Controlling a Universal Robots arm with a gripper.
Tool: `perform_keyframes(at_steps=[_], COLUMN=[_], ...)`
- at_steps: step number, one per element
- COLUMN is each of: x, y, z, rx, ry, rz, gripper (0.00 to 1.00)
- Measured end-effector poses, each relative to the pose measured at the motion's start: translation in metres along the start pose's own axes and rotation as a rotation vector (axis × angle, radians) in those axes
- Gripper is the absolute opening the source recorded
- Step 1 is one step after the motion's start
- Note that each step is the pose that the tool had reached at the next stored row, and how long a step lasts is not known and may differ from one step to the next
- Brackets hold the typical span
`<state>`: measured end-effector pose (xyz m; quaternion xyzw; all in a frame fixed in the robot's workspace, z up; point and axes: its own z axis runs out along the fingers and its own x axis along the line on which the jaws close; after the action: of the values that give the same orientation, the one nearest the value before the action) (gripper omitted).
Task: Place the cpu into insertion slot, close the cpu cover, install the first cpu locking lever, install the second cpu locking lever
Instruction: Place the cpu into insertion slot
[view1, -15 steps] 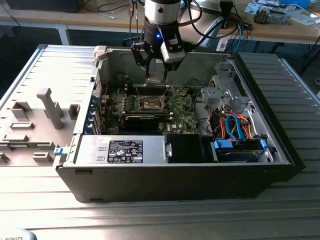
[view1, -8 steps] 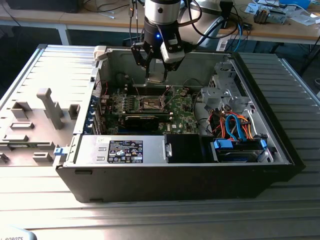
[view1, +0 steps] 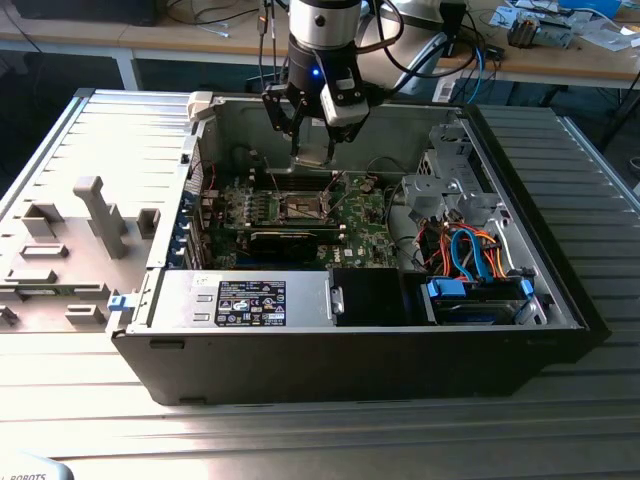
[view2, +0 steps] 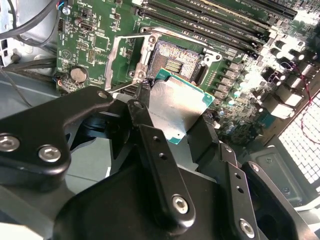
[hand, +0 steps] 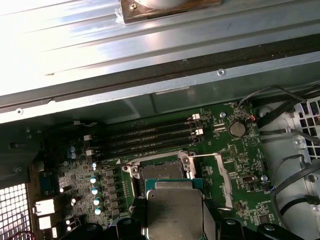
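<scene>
Hanging over the open computer case (view1: 350, 365), the jaws are closed down to the width of the cpu (view1: 311, 158). They grip it flat by 2 opposite edges, silver top facing the wrist.

The exterior view gives the height. The cpu is held clear above the green motherboard (view1: 365, 215), with the insertion slot (view1: 300, 207) below the jaws and a gap between them. That view also takes in the ribbed metal bench (view1: 560, 420) under the case and some grey fixture blocks (view1: 100, 215) well off to the exterior view's left.

The second wrist view gives the grip itself. 2 black fingers (view2: 145, 110) press the sides of the cpu (view2: 172, 107), its green rim showing past the metal lid. Just beyond the fingertips the insertion slot (view2: 175, 62) lies bare, with its dark centre and contact grid exposed. The cpu cover (view2: 114, 57) is swung open to one side of it, near a coin cell (view2: 78, 75).

In the first wrist view the cpu (hand: 174, 212) sits square-on between the jaws, overlapping part of the insertion slot (hand: 162, 170) behind it. The open cpu cover (hand: 226, 180) lies alongside, and long black memory slots (hand: 150, 137) run beyond the socket toward the case wall.
</scene>
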<state>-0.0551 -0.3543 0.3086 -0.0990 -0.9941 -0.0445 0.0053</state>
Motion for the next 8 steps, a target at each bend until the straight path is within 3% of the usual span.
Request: perform_keyframes(at_steps=[8], x=[0.0000], y=[0.0000], z=[0.0002], rx=[-0.0002], ry=[-0.0009], rz=[0.010], gripper=[0.54])
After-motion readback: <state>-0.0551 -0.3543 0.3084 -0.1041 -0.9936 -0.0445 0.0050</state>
